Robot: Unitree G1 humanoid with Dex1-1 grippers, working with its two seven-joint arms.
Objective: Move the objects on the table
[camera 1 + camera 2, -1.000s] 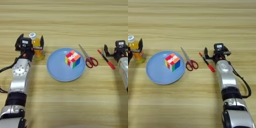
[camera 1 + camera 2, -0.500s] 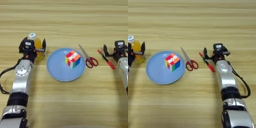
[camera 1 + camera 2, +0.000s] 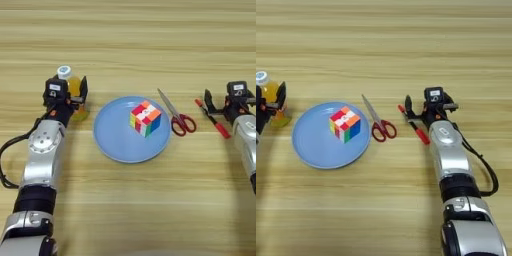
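Wooden desk (image 3: 128, 40) fills the frame; round blue plate (image 3: 112, 142) sits centre with the multicoloured puzzle cube (image 3: 145, 118) on its upper right part. Left claw (image 3: 67, 93) at mid-left has its two black fingers spread either side of the orange-drink bottle (image 3: 73, 95), white cap up, can't tell if they actually touch it; right claw (image 3: 421, 106) at mid-right is open, holding nothing, just above the red pen. Red-handled scissors (image 3: 176, 116) lie just right of the plate, blades pointing upper left, and the thin red pen (image 3: 214, 120) lies diagonally further right.
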